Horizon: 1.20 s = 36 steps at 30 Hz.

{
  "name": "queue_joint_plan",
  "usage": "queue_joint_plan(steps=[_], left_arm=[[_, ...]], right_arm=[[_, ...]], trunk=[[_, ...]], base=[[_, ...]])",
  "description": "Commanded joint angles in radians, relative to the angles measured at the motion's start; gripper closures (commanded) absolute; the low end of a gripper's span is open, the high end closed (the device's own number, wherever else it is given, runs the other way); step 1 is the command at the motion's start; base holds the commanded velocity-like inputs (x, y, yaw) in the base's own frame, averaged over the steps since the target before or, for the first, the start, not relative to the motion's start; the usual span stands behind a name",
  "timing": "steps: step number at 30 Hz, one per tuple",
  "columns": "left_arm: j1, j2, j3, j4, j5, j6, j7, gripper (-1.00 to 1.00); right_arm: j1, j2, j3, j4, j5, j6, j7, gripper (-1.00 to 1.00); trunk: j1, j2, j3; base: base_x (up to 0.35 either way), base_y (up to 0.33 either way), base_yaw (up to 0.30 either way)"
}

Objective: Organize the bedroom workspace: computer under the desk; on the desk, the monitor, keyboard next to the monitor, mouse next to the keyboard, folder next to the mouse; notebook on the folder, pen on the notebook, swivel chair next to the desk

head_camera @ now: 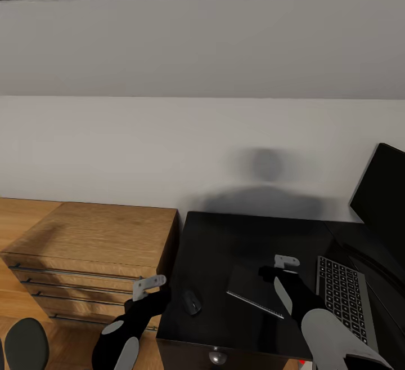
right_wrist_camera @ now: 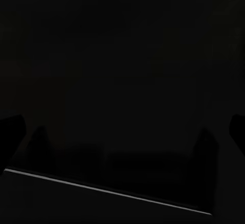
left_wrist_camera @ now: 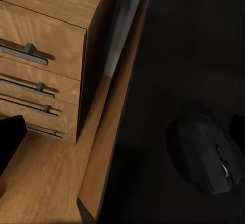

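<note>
the right gripper [head_camera: 269, 273] hovers over the flat dark folder [head_camera: 256, 291] on the glossy black surface [head_camera: 225, 246], its fingers apart. the small black mouse [head_camera: 192, 303] lies near the edge; a sweep could knock it off.

mouse [head_camera: 192, 303] left of folder [head_camera: 256, 290], keyboard [head_camera: 343, 295] right, on desk [head_camera: 236, 235]

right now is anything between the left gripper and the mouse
Nothing visible. The mouse lies on the desk near its left edge, and the left gripper hangs just off that edge beside it, with bare desktop in between.
</note>
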Motion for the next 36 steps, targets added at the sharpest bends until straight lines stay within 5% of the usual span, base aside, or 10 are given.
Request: queue_joint_plan(steps=[1,32,36], left_arm=[[0.002,0.000,-0.001,-0.005,0.011,0.002,0.009,-1.00],[0.007,0.000,-0.001,-0.008,0.011,0.006,0.010,-1.00],[0.007,-0.021,-0.007,-0.014,0.011,0.002,0.012,-1.00]], right_arm=[[0.000,0.001,-0.004,-0.002,0.003,0.006,-0.001,-1.00],[-0.001,0.000,-0.005,-0.014,0.000,-0.039,0.003,-1.00],[-0.011,0.023,-0.007,0.008,0.003,-0.062,0.002,-1.00]], trunk=[[0.000,-0.001,-0.001],[0.000,-0.001,-0.001],[0.000,-0.001,-0.001]], base=[[0.000,0.000,0.000],[0.063,0.000,0.000],[0.000,0.000,0.000]])
